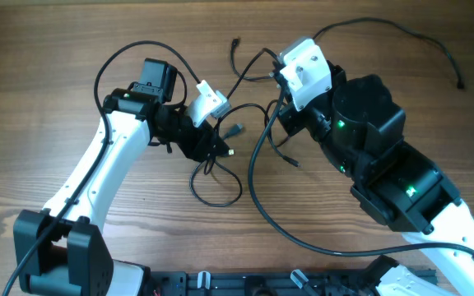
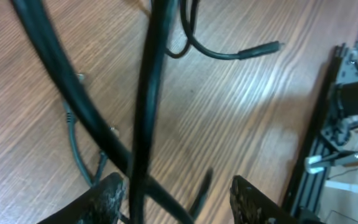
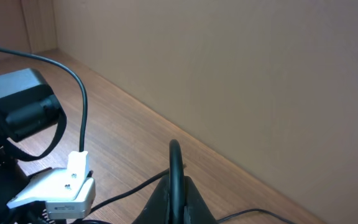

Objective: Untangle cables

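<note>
Evidently the pulling-apart step is in hand: the cables [image 1: 223, 156] lie knotted near the middle of the tabletop [image 1: 72, 66] with both arms reaching into the knot, while a stray cord [image 1: 401, 31] lies well apart toward the far right corner. The right hand [image 3: 174, 190] is closed, its fingers pinched on a cord [image 3: 176, 155] that stands up from them as a short black loop. Its wrist view faces the wall rather than the wood, so I judge it raised and tilted upward. The left hand [image 2: 179, 196] is open, fingers spread, well above the wood. Two black strands pass close to its camera and run down between the fingers unclamped, and I cannot tell which of the cables they are. The next move, as I read it, calls for the left hand to close on one strand and hold it as an anchor, while the right draws its cord slowly away toward the far right edge. The pull should ease off if the loops between the hands tighten instead of slipping free.
</note>
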`<state>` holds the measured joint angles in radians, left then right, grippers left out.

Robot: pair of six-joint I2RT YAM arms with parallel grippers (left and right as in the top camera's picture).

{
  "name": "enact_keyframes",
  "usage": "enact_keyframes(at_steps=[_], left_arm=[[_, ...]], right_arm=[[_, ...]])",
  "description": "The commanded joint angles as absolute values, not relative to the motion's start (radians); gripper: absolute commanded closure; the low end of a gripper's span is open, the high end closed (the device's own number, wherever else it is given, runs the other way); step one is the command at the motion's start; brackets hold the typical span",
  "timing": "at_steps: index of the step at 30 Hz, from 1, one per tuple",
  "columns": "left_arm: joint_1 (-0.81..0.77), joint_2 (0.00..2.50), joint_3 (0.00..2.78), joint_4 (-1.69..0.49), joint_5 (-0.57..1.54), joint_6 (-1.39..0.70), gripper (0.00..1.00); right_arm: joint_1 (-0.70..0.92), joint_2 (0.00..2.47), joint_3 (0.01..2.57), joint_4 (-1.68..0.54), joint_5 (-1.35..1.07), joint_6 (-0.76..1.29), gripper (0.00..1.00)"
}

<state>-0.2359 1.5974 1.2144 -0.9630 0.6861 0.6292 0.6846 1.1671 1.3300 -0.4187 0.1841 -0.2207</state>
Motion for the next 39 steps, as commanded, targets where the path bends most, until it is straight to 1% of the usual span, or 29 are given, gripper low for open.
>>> enact_keyframes(at_steps=[1, 4, 9, 11, 13, 15, 16, 18, 19, 20, 22, 23, 24, 25, 26, 28, 29, 30, 37, 38, 39], left_arm=[[-0.235, 1.586, 1.204, -0.985, 0.771, 0.707, 0.49], [-0.209, 1.562, 1.204, -0.985, 0.770, 0.708, 0.51], [-0.134, 1.548, 1.204, -0.989, 0.774, 0.707, 0.59], [-0.116, 1.548, 1.204, -1.000, 0.774, 0.708, 0.60], [-0.109, 1.548, 1.204, -1.004, 0.782, 0.707, 0.60], [-0.109, 1.548, 1.204, -1.006, 0.812, 0.707, 0.53], [-0.109, 1.548, 1.204, -1.008, 0.812, 0.707, 0.52], [-0.112, 1.549, 1.204, -1.007, 0.812, 0.709, 0.52], [-0.116, 1.549, 1.204, -1.009, 0.810, 0.728, 0.53], [-0.116, 1.551, 1.204, -1.011, 0.810, 0.750, 0.59], [-0.114, 1.552, 1.203, -1.012, 0.794, 0.780, 0.79], [-0.114, 1.552, 1.203, -1.011, 0.791, 0.783, 0.85], [-0.114, 1.552, 1.203, -1.008, 0.791, 0.782, 0.85], [-0.114, 1.552, 1.203, -1.007, 0.791, 0.783, 0.83], [-0.114, 1.552, 1.202, -1.007, 0.791, 0.783, 0.78], [-0.114, 1.552, 1.199, -1.004, 0.790, 0.783, 0.74], [-0.114, 1.552, 1.193, -0.999, 0.783, 0.783, 0.68], [-0.114, 1.554, 1.186, -0.991, 0.772, 0.782, 0.66], [-0.114, 1.554, 1.130, -0.920, 0.765, 0.782, 0.65], [-0.114, 1.554, 1.130, -0.920, 0.765, 0.782, 0.65], [-0.114, 1.554, 1.130, -0.917, 0.765, 0.782, 0.69]], right_arm=[[0.667, 1.155, 1.328, -0.433, 0.187, -0.198, 0.96], [0.648, 1.155, 1.328, -0.453, 0.187, -0.180, 0.96], [0.642, 1.155, 1.328, -0.464, 0.183, -0.179, 0.96], [0.642, 1.155, 1.328, -0.464, 0.183, -0.180, 0.96], [0.642, 1.155, 1.328, -0.464, 0.183, -0.175, 0.96], [0.642, 1.155, 1.328, -0.461, 0.183, -0.173, 0.96], [0.642, 1.155, 1.328, -0.460, 0.178, -0.171, 0.95], [0.642, 1.155, 1.328, -0.456, 0.170, -0.154, 0.96], [0.642, 1.155, 1.328, -0.453, 0.154, -0.154, 0.96], [0.642, 1.155, 1.328, -0.446, 0.136, -0.155, 0.96], [0.642, 1.153, 1.328, -0.439, 0.126, -0.154, 0.96], [0.642, 1.151, 1.328, -0.439, 0.126, -0.154, 0.96], [0.642, 1.151, 1.328, -0.439, 0.126, -0.154, 0.96], [0.642, 1.150, 1.328, -0.439, 0.125, -0.154, 0.96], [0.642, 1.150, 1.328, -0.439, 0.121, -0.155, 0.96], [0.642, 1.150, 1.328, -0.431, 0.097, -0.154, 0.96], [0.642, 1.150, 1.328, -0.427, 0.082, -0.154, 0.96], [0.642, 1.150, 1.328, -0.423, 0.070, -0.154, 0.96], [0.642, 1.148, 1.328, -0.419, 0.065, -0.154, 0.96], [0.642, 1.148, 1.328, -0.419, 0.065, -0.154, 0.96], [0.642, 1.148, 1.328, -0.419, 0.065, -0.154, 0.96]])
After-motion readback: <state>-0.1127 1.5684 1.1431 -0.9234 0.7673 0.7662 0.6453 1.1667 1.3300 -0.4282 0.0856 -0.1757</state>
